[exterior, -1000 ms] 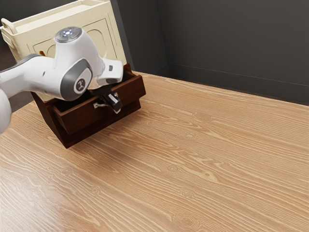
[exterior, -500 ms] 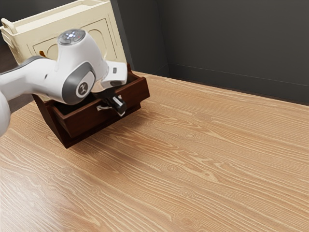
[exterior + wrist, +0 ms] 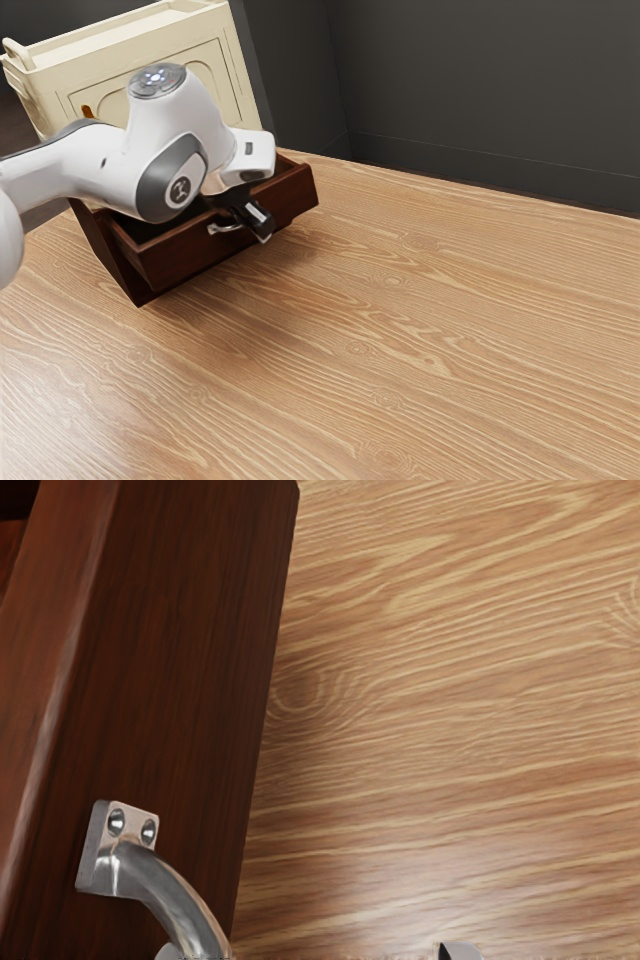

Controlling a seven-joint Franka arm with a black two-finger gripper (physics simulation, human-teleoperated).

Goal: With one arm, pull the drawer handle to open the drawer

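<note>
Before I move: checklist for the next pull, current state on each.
1. Drawer out of its cabinet: ok, open, part of the inside visible.
2. End effector at the handle: ok, exterior view puts it right there.
3. Grip on handle secure: cannot tell, contact isn't readable.
4. Handle mount seated on drawer front: ok at the end seen in the wrist view, two screw heads in place.
5. Drawer at full travel: cannot tell, no stop visible.
6. Cabinet on the table: ok, base resting on the wood.
</note>
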